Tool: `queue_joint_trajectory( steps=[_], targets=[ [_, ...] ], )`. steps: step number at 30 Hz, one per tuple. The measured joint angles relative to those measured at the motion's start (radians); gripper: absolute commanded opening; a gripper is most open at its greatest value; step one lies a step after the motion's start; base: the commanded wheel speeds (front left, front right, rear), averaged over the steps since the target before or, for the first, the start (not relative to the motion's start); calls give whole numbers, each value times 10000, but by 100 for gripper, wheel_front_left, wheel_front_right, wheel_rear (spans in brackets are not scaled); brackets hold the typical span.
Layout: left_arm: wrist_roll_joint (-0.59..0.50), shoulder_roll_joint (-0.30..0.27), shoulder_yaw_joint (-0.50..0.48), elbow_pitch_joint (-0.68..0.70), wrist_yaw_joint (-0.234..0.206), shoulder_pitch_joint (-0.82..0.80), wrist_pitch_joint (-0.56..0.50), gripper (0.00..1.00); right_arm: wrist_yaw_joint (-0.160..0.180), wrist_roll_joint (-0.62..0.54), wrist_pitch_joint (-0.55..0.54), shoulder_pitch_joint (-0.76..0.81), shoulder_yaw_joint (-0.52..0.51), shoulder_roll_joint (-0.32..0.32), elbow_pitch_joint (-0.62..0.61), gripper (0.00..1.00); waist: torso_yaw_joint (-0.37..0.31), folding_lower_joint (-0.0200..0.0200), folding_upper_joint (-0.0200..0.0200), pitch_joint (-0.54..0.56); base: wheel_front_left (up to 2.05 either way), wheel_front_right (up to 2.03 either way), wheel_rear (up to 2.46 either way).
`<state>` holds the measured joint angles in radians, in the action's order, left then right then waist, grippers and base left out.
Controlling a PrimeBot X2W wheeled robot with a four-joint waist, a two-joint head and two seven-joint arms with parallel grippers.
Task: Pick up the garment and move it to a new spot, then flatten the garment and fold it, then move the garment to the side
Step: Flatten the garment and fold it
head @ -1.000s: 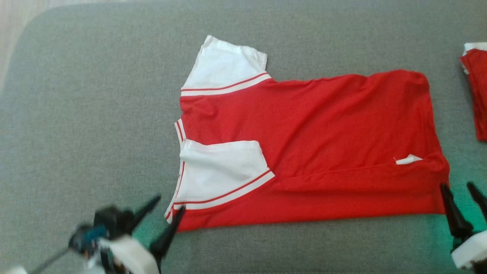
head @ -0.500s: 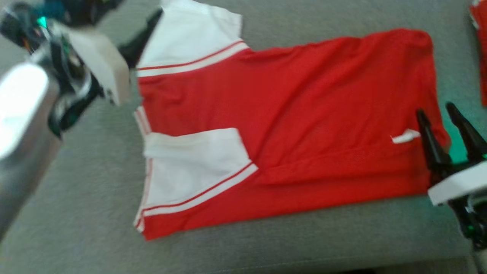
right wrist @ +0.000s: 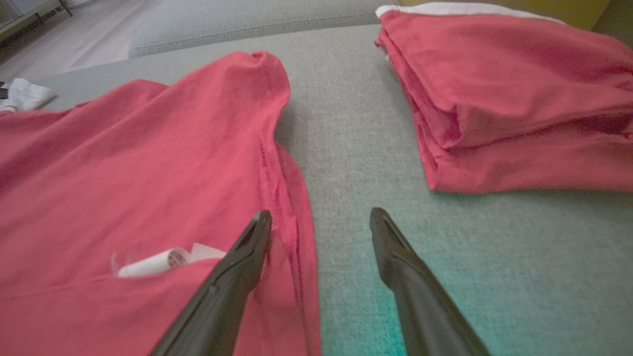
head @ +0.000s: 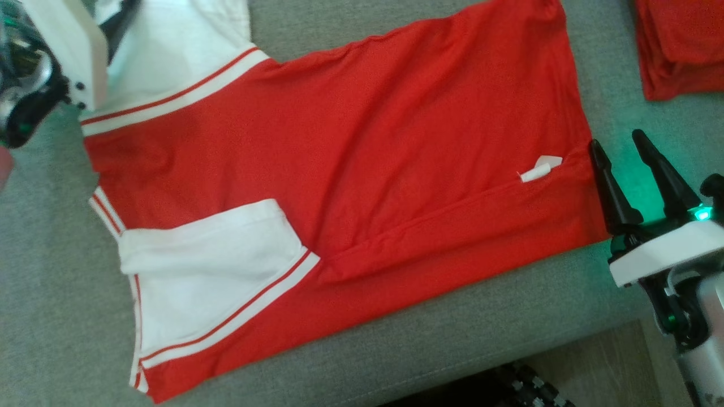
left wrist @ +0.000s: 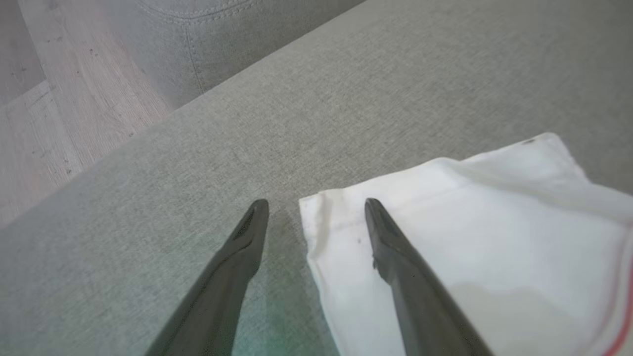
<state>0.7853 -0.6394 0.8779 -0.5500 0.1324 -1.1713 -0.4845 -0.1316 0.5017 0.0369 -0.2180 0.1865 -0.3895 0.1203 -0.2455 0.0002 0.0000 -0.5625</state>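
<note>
A grey upholstered cushion is carrying a red garment with white sleeves, which is lying across it with its near side and near sleeve folded in, while a folded red pile is sitting apart on its right.

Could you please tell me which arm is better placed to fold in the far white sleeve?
Left, probably: the left gripper is open astride the corner of the white sleeve, while the right gripper is open at the red hem, at the opposite end.
</note>
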Motion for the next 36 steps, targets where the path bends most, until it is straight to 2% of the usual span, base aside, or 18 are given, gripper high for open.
queue_joint_trajectory(
  steps=[3, 4, 5, 6, 7, 13, 18, 24, 29, 30, 32, 33, 34, 36],
  targets=[
    [138, -19, 19, -291, 0, -191, -77, 100, 0, 33, 79, 3, 0, 0, 159, 100, -123, -2, 0, -126, 0, 0, 0],
    [199, -33, 56, -318, 0, -246, -86, 86, 0, 33, 86, 4, 0, 0, 186, 100, -141, -2, 0, -152, 0, 0, 0],
    [240, -40, 128, -345, 0, -314, -146, 40, 0, 33, 88, 4, -4, 0, 213, 100, -145, -2, 0, -170, 0, 0, 0],
    [318, -40, 222, -351, 2, -363, -217, 40, 2, 33, 119, 3, -10, 0, 234, 100, -134, -1, 0, -175, 0, 0, 0],
    [453, -35, 268, -347, 2, -377, -307, 0, 0, 38, 130, -1, -13, 0, 236, 100, -115, -2, 0, -172, 0, 0, 0],
    [884, -27, 602, -132, 0, -373, -226, 0, 0, 217, 77, -366, -81, -73, 159, 100, 155, -2, 0, -84, 0, 0, 0],
    [886, -50, 943, 305, 0, -371, 428, 0, 0, 834, -499, -1894, 4, -604, 198, 100, 488, -2, 0, 1, 0, 0, 0],
    [859, -23, 1354, 769, 0, -759, 980, 0, 0, 1507, -1561, -3731, 911, -1258, 1409, 100, 985, -2, 0, -37, 0, 0, 0],
    [863, 8, 1659, 888, 0, -1174, 1231, 0, 2, 2031, -1818, -4658, 1762, -1684, 2309, 100, 1338, -1, 0, -198, 0, 0, 0],
    [865, 17, 1728, 901, 0, -1174, 1267, 0, 0, 2127, -1885, -4788, 1979, -1778, 2418, 91, 1392, -1, 0, -231, 0, 0, 0],
    [961, 13, 1919, 897, 0, -1174, 1338, 0, 2, 2320, -1929, -4963, 2397, -1933, 2548, 47, 1479, -1, 0, -284, 0, 0, 0],
    [1022, 17, 1956, 897, 0, -1174, 1350, 0, 0, 2443, -1929, -5015, 2585, -1967, 2594, 18, 1510, 0, 0, -300, 0, 0, 0],
    [1022, 17, 1956, 897, 0, -1174, 1350, 0, 0, 2443, -1929, -5015, 2585, -1967, 2594, 0, 1510, 0, 0, -300, 0, 0, 0],
    [1133, 19, 2017, 899, 0, -1181, 1438, 0, 0, 2669, -1898, -5108, 2953, -2082, 2640, 0, 1561, -1, 0, -309, 0, 0, 0]
  ],
)
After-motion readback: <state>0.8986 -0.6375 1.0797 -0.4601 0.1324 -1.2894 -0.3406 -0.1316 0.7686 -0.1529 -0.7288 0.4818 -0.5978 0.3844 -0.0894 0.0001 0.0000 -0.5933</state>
